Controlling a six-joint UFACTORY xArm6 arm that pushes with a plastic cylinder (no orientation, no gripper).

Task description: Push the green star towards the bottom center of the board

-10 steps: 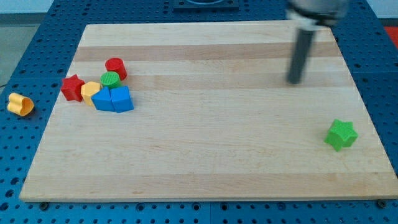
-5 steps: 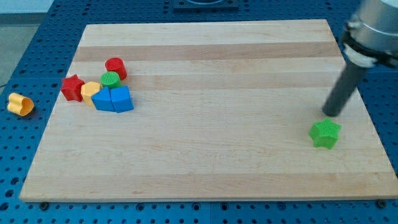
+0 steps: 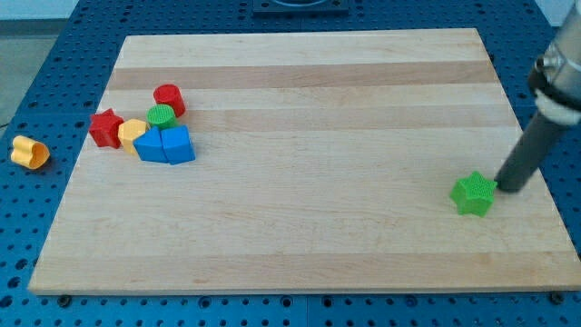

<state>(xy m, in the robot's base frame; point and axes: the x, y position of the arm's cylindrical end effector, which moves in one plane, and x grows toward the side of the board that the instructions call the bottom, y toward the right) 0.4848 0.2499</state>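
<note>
The green star (image 3: pixel 473 194) lies on the wooden board (image 3: pixel 309 182) near the view's right edge, a little below mid-height. My tip (image 3: pixel 505 188) rests on the board just to the star's right, touching or almost touching it. The dark rod slants up from there toward the view's right.
A cluster of blocks sits at the view's left: a red cylinder (image 3: pixel 169 98), a green cylinder (image 3: pixel 162 116), a red star (image 3: pixel 106 128), a yellow block (image 3: pixel 132 133) and two blue blocks (image 3: pixel 167 145). A yellow block (image 3: pixel 29 152) lies off the board at the left.
My tip moved from the board's upper right down to the star's right side. The green star shifted a little left and up between the earliest frame and now.
</note>
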